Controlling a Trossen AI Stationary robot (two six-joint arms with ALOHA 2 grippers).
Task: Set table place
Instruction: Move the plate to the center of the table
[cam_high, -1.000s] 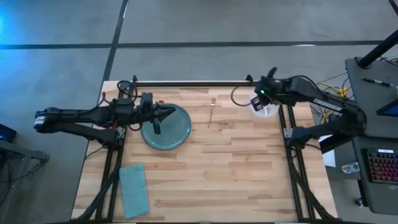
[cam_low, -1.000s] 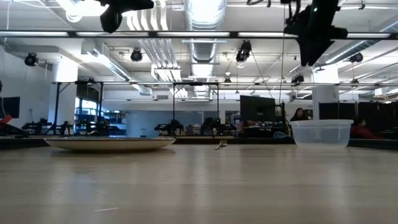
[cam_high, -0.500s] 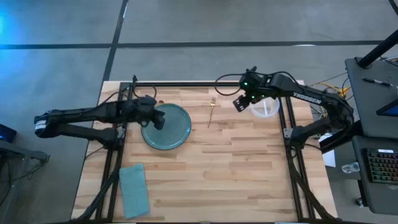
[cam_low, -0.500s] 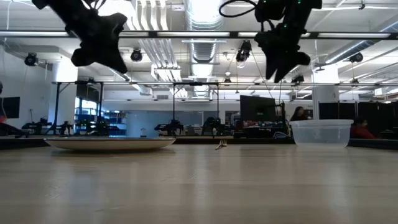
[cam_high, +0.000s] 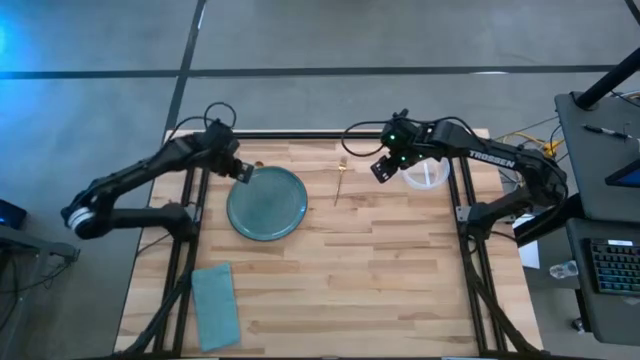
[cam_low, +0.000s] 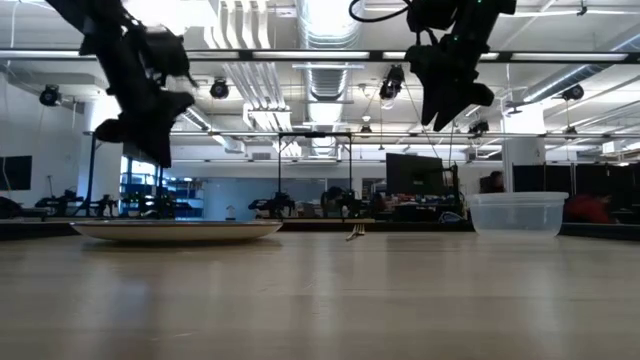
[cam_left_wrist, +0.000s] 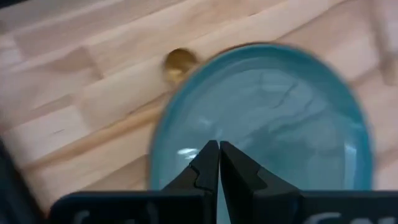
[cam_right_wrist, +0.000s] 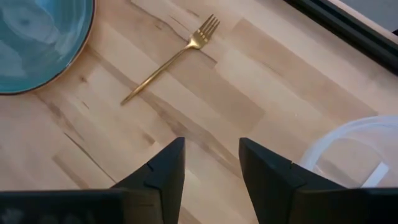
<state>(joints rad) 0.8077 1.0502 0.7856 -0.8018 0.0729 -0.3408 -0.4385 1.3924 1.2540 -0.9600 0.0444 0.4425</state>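
A blue-green plate (cam_high: 267, 203) lies flat on the left part of the wooden table (cam_high: 380, 270). A gold fork (cam_high: 341, 180) lies on the table to the right of the plate, its tines toward the far edge (cam_right_wrist: 168, 59). My left gripper (cam_high: 243, 172) is shut and empty, hanging above the plate's far-left rim (cam_left_wrist: 217, 152), clear of the plate in the low view (cam_low: 150, 140). My right gripper (cam_high: 381, 168) is open and empty, in the air between the fork and a clear plastic container (cam_high: 425, 172); it also shows in the right wrist view (cam_right_wrist: 211, 155).
A blue-green folded cloth (cam_high: 214, 305) lies near the table's front left corner. A small round gold thing (cam_left_wrist: 179, 60) lies on the table just beyond the plate's far-left rim. The black rail (cam_high: 300, 134) runs along the far edge. Bare wood spreads across the middle and the right.
My left gripper has come down and gone from over the plate's middle toward its far-left rim. My right gripper has gone from above the container toward the table's left, toward the fork, and has come down a little. The plate, fork and container have stayed put.
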